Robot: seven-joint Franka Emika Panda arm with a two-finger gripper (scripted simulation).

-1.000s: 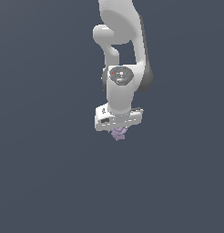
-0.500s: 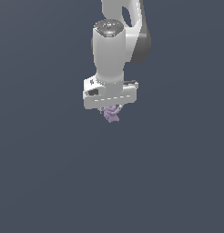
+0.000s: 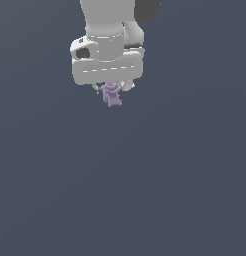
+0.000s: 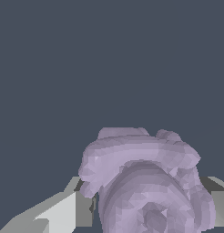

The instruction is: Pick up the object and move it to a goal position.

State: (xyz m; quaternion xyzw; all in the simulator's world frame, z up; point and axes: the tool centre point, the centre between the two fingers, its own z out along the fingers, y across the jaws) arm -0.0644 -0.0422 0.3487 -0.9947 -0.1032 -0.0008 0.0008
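Hand: my hand [image 3: 114,91] hangs below my white wrist housing near the top of the exterior view, fingers pointing down, pinched onto the object.
Grip: wide, both fingers pressed against the object's sides; in the wrist view one pale finger [image 4: 63,211] sits tight against one flank and the second shows at the far flank.
Object: the object [image 3: 112,95] is a small lilac-purple knobbly lump, held between my fingers and hanging a little below them.
Object close up: in the wrist view the object [image 4: 143,182] fills much of the frame, with rounded folds and bumps on its surface.
Object size: far smaller than my hand's white body [image 3: 107,67] above it.
Position: the object is up in the air, well apart from anything else.
Background: a flat dark grey-blue surface [image 3: 145,190] fills the frame behind and below; I cannot tell how far off it lies.
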